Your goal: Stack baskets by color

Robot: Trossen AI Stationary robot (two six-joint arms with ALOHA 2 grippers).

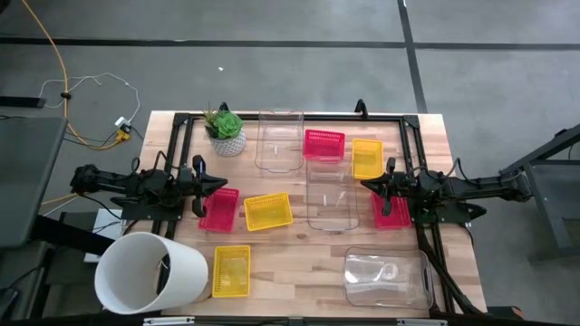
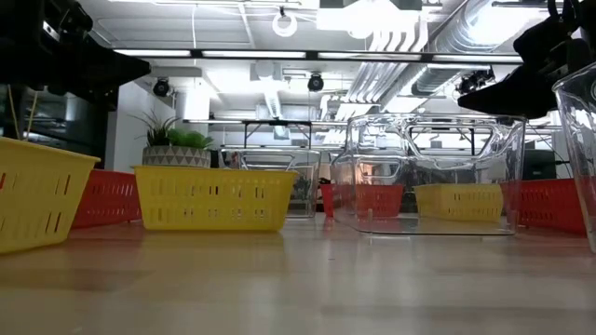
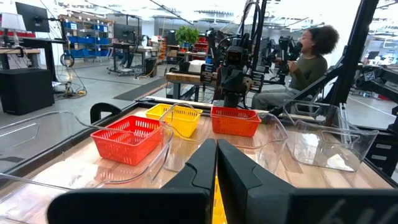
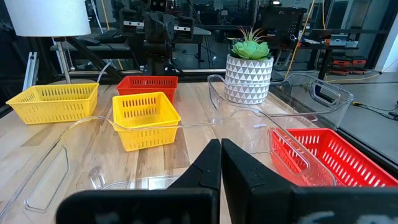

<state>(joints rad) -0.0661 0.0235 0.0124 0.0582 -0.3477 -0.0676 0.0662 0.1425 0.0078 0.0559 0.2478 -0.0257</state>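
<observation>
Baskets lie scattered, bottoms down, on the wooden table (image 1: pixel 299 263). Three are pink-red (image 1: pixel 218 209) (image 1: pixel 323 144) (image 1: pixel 391 210), three yellow (image 1: pixel 268 211) (image 1: pixel 231 271) (image 1: pixel 367 158), and three clear (image 1: pixel 279 140) (image 1: pixel 332 194) (image 1: pixel 385 276). My left gripper (image 1: pixel 223 186) (image 3: pixel 216 144) is shut and points level from the table's left edge, above and just beyond the left pink-red basket. My right gripper (image 1: pixel 365 184) (image 4: pixel 221 144) is shut too. It points level from the right edge, beside the middle clear basket, and holds nothing.
A big white lampshade stands at the near left corner. A small green plant in a white pot (image 1: pixel 227 132) stands at the far left. A black frame rail (image 1: pixel 290 115) runs round the table. A person (image 3: pixel 308 59) sits beyond the right edge.
</observation>
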